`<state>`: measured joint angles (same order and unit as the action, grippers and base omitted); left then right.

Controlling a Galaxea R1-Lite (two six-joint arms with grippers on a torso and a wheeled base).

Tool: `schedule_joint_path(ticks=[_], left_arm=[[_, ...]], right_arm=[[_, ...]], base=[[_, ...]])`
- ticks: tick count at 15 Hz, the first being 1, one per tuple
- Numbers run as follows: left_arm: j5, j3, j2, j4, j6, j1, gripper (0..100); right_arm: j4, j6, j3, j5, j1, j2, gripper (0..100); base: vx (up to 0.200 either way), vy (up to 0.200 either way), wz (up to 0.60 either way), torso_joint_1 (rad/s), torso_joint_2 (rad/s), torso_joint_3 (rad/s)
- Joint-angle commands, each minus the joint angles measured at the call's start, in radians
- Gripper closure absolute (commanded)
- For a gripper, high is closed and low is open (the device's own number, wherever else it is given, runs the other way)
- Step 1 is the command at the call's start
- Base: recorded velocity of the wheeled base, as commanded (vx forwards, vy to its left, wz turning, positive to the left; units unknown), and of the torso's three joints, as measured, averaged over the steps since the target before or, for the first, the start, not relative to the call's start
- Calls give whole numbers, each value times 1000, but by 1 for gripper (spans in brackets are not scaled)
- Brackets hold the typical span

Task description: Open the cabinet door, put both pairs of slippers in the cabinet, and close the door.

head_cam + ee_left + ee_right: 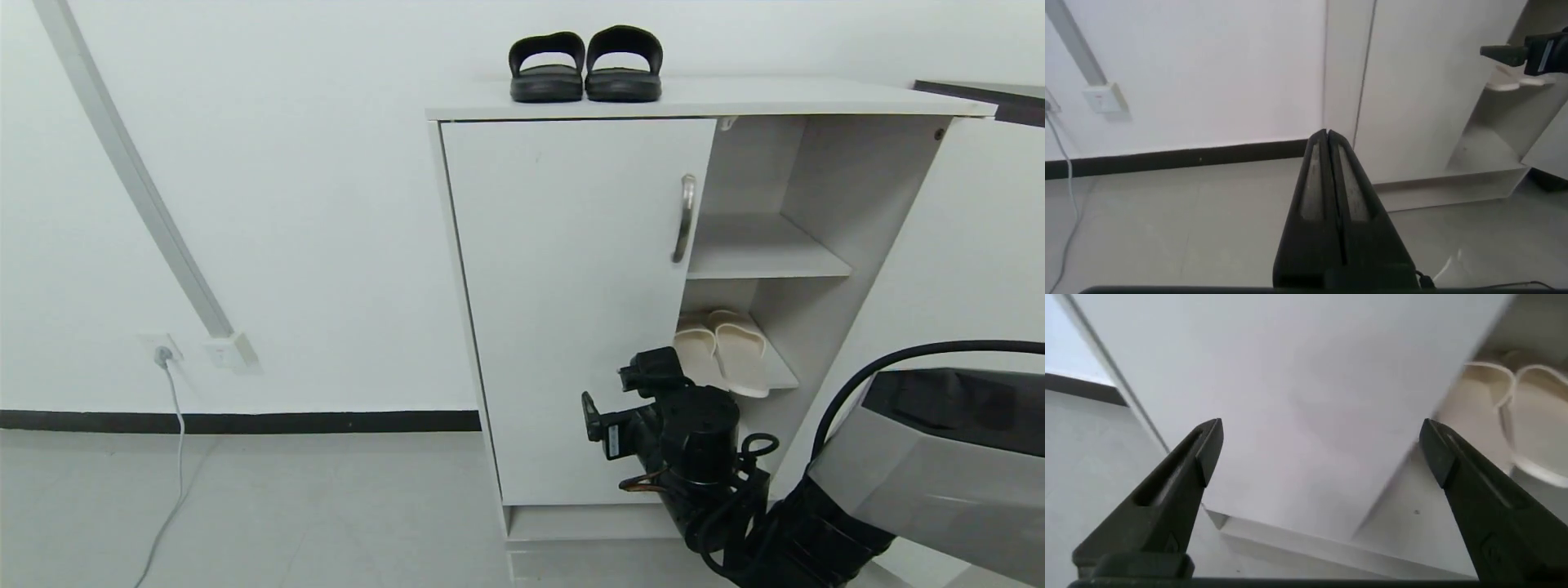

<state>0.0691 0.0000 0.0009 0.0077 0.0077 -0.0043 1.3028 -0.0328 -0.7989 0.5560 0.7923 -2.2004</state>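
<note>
The white cabinet (571, 327) stands against the wall with its left door shut and its right door (971, 245) swung open. A black pair of slippers (585, 65) sits on the cabinet top. A cream pair of slippers (729, 349) (1519, 408) lies on the lower shelf inside. My right gripper (624, 396) (1319, 449) is open, low in front of the shut door's inner edge, just left of the cream pair and holding nothing. My left gripper (1327, 143) is shut and empty, hanging over the floor left of the cabinet.
The shut door carries a metal handle (684, 216). The upper shelf (759, 249) is bare. A wall outlet with a cable (163, 355) and a slanted conduit (131, 171) are on the left wall. Grey floor (286, 506) lies open to the left.
</note>
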Motion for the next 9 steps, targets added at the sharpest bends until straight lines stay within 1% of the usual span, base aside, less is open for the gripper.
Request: schedule_joint_path(ticks=[1, 2, 5, 9], left_arm=[[0, 0, 1, 0, 0, 0, 100], [1, -2, 1, 0, 0, 0, 100], [1, 0, 1, 0, 2, 0, 100], [1, 0, 1, 0, 2, 0, 100]], right_arm=[[1, 1, 1, -1, 1, -9, 0], [3, 1, 0, -1, 1, -9, 0], [32, 2, 0, -11, -5, -22, 0], [35, 1, 6, -14, -7, -33, 0]], base=[[0, 200, 0, 7, 2, -2], [0, 200, 0, -7, 7, 2], [0, 0, 0, 0, 0, 0], [0, 0, 0, 0, 0, 0]])
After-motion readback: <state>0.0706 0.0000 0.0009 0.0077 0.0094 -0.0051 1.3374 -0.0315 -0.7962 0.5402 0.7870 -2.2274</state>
